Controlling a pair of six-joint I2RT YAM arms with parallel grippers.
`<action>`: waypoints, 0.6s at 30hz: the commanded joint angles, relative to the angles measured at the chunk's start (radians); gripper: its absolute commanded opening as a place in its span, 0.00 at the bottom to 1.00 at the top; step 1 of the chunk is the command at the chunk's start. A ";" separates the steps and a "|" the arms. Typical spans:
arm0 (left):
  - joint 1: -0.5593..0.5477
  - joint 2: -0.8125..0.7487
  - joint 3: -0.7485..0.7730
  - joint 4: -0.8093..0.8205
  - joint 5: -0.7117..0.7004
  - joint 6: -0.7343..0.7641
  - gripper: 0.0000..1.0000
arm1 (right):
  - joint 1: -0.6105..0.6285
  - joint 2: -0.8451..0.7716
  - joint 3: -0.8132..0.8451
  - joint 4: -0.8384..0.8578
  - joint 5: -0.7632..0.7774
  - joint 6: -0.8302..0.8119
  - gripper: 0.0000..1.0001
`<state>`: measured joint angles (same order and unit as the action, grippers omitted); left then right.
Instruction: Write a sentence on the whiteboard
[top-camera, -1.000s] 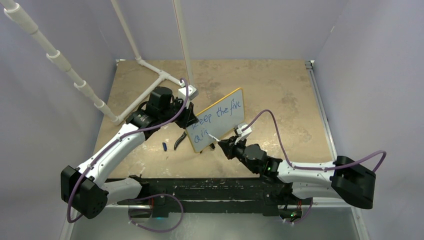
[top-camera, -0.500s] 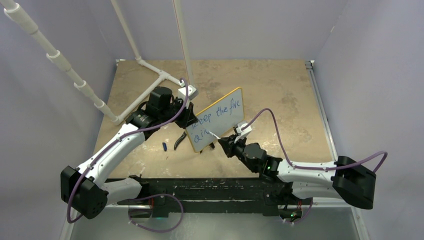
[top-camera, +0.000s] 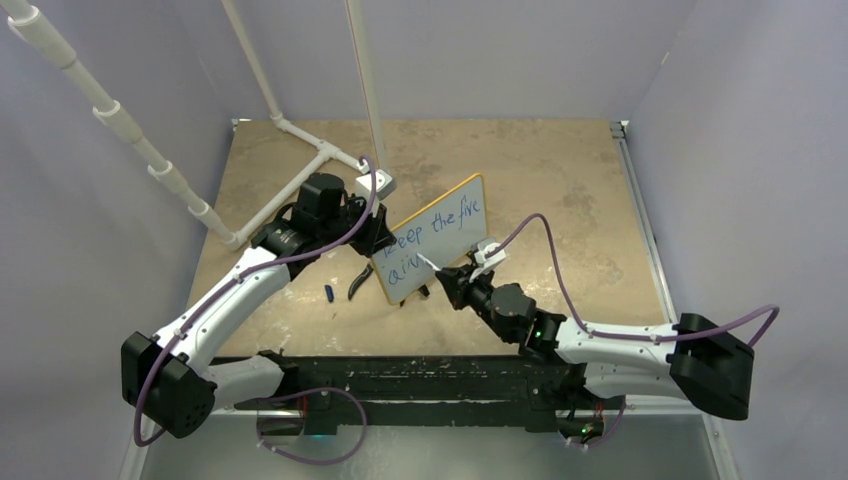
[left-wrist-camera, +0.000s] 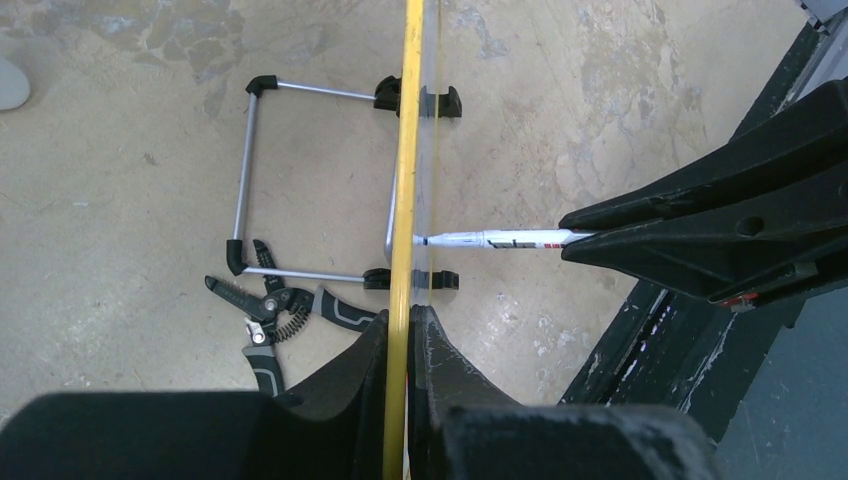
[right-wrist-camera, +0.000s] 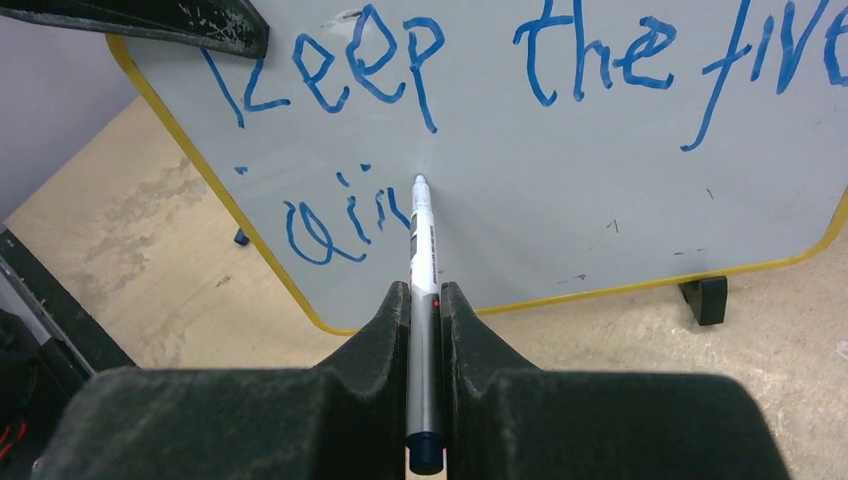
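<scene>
My left pincer (left-wrist-camera: 405, 330) is clenched on the yellow side edge of the whiteboard (top-camera: 452, 232), which stands tilted on its feet straight ahead of those fingers; I judge this hold keeps it from sliding or tipping under writing pressure. To the right, my right pincer (right-wrist-camera: 425, 300) grips the marker (right-wrist-camera: 421, 250) by its barrel, with the tip out in front and seemingly touching the board just past the last stroke of the sentence (right-wrist-camera: 560, 60), whose second line looks unfinished. Below both pincers lies a worn tan table (top-camera: 560, 170), with pliers (left-wrist-camera: 275, 310) just left of my left fingers and plain lavender walls (top-camera: 740, 150) all around.
</scene>
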<state>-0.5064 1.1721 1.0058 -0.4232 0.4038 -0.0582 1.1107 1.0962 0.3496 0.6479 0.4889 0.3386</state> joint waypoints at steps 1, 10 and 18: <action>0.003 -0.020 -0.004 0.021 -0.037 0.015 0.00 | -0.004 -0.047 0.020 0.055 0.045 -0.009 0.00; 0.002 -0.020 -0.005 0.023 -0.050 0.013 0.00 | -0.005 -0.040 -0.031 0.026 0.061 0.059 0.00; 0.003 -0.019 -0.005 0.022 -0.049 0.012 0.00 | -0.003 -0.010 -0.034 0.008 0.072 0.077 0.00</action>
<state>-0.5064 1.1713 1.0054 -0.4232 0.4004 -0.0586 1.1095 1.0767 0.3195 0.6441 0.5331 0.3927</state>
